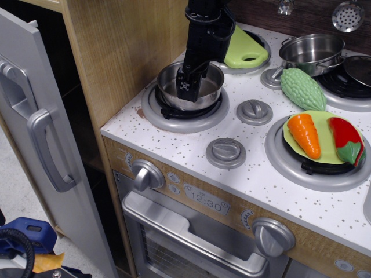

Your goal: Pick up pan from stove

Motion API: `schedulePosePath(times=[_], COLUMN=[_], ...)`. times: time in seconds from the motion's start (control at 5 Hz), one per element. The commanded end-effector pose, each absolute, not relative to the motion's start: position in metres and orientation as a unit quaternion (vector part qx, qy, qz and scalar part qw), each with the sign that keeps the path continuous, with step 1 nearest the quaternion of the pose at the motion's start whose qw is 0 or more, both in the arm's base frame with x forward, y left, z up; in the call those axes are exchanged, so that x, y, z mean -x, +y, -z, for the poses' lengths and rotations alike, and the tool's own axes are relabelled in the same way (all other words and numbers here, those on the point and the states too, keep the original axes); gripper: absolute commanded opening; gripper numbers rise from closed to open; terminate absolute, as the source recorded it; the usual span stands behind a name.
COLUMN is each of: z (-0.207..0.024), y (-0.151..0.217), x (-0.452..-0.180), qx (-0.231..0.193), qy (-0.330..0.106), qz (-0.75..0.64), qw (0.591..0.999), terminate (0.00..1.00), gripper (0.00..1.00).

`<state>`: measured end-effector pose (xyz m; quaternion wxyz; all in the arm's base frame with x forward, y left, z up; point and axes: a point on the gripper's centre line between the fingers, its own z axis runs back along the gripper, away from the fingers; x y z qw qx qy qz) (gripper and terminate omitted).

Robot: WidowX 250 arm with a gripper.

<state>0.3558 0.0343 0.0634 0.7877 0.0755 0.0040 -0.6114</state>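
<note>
Though the oven door [191, 237] and its knobs [148, 174] fill the near edge at six o'clock, nothing there concerns you; your work lies further back on the worktop [261, 179]. At about four o'clock a carrot [304, 134] and a red pepper [346, 140] lie on a green plate [324, 152] over the right front burner. The pan [191, 87] sits on the left front burner [185, 110] at roughly eleven o'clock. Your pincer [190, 83] reaches down into it at the near rim, but you cannot tell from this view whether it has clenched on the rim or stands released, since the black fingers hide the contact.

Judge the grip before you lift. If only the thin rim is pinched, the pan will likely tilt or slip out as it rises, and a drop could knock it off the burner. Rising at an angle may also drag it against the burner ring.

Further back, at one to two o'clock, a green gourd [302, 88], a green board [246, 51] and a steel pot [313, 53] stand near; a wide swing could strike them.
</note>
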Motion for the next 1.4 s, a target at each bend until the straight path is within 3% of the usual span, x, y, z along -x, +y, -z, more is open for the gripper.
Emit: schedulePosePath(times=[0.0,1.0,1.2], z=[-0.063,-0.033,-0.032], y=[0.034,0.044,0.044], x=[-0.356,-0.355,-0.354], qx=[-0.075,-0.058,-0.064], qy=[0.004,-0.029,-0.026], qz=[0.611,0.602,0.601], qw=[0.788,0.796,0.797], terminate=[0.00,0.00,0.00], gripper=[1.00,1.00,0.00])
